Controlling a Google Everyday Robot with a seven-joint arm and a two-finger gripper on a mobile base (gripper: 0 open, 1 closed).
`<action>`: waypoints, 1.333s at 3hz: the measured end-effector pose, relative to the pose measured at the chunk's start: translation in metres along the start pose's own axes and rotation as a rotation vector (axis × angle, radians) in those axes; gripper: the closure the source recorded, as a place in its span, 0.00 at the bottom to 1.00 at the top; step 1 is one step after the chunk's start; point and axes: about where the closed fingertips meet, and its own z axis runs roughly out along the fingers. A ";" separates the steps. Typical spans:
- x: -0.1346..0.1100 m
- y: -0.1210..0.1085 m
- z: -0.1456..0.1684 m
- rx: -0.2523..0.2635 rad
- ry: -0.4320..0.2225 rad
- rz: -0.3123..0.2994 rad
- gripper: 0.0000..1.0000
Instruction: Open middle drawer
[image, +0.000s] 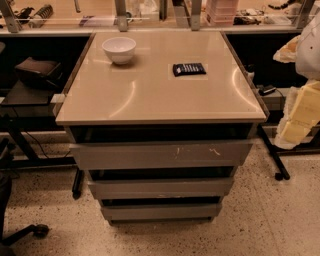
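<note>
The middle drawer is a wide, plain grey front with no handle, in the lower centre of the cabinet. It is pushed in, with a dark gap above it. Above it is a taller grey drawer front with pale scratch marks. Below it is the smallest, lowest drawer front. My gripper is a pale shape at the right edge of the view, beside the cabinet's right side above countertop height. It is well to the right of the middle drawer, above it, and touches nothing.
The beige countertop carries a white bowl at the back left and a black packet at the back centre. A black table frame stands to the right. A chair base sits on the speckled floor at the lower left.
</note>
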 end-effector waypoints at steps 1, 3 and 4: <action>0.000 0.000 0.000 0.000 0.000 0.000 0.00; -0.039 0.037 0.086 -0.063 -0.098 -0.058 0.00; -0.073 0.077 0.168 -0.124 -0.133 -0.059 0.00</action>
